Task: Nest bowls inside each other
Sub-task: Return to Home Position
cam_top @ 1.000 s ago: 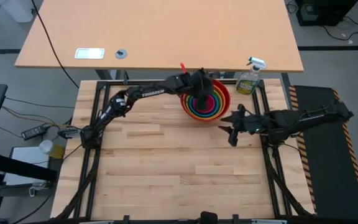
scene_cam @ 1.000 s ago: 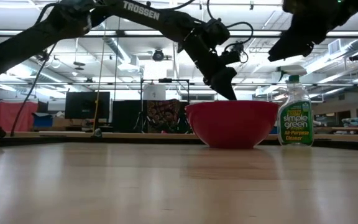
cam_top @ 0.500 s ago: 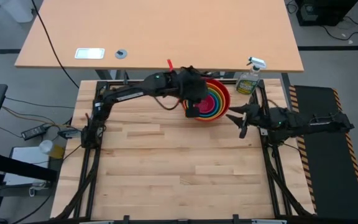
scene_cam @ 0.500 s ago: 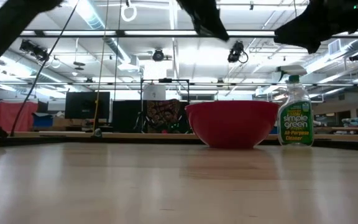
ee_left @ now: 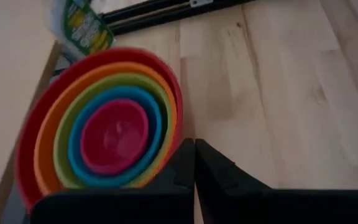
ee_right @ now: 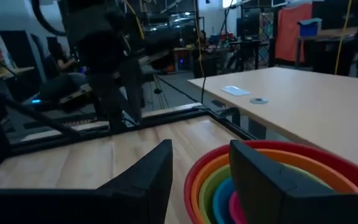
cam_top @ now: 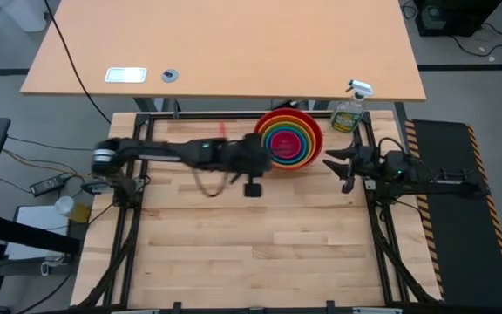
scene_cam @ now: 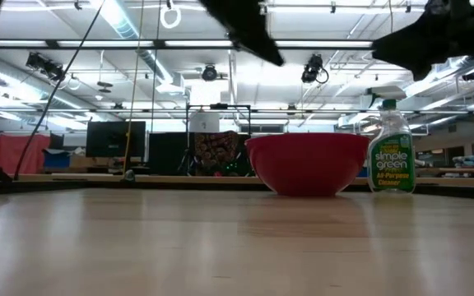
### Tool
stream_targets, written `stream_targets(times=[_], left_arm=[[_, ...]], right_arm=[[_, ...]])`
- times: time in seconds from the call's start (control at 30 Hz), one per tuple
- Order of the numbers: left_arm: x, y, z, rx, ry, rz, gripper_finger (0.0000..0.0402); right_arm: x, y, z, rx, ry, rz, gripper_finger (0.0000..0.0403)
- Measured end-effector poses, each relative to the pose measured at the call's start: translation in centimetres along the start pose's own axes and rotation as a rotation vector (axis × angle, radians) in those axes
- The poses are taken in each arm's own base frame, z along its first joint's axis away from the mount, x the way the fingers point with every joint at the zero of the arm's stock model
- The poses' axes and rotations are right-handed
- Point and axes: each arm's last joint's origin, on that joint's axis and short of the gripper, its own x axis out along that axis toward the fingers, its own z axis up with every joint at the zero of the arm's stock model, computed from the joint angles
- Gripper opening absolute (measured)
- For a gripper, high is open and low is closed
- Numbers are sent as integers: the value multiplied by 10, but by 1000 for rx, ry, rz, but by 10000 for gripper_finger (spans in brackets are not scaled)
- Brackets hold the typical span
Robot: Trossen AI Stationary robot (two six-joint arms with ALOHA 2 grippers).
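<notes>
Since all five bowls (cam_top: pixel 288 139) sit nested at the bench's (cam_top: pixel 234 244) far edge beside the spray bottle (cam_top: pixel 350 109), only homing remains, by judgement. Left hand (cam_top: pixel 253 185) hangs near them, closed and empty; right hand (cam_top: pixel 342 171) appears open. Retraction must clear the bowls

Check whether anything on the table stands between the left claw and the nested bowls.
Nothing visible does. The left claw, shut, has only bare table between it and the nested bowls. The spray bottle stands on the far side of the stack, off that line.
</notes>
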Motion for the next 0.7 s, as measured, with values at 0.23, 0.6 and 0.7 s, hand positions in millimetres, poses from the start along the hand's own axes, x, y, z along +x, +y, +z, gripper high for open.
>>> stream_targets(times=[0.23,0.6,0.7], left_arm=[[-64,-16,-65,-128,-206,16,7],[-96,-55,-177,-290,-492,-65,7],[-102,-62,-195,-317,-561,-93,7]], right_arm=[[-8,-4,-7,4,-94,-28,164],[-7,-7,-28,13,-129,-67,164],[-10,-8,-28,-19,-125,-96,164]])
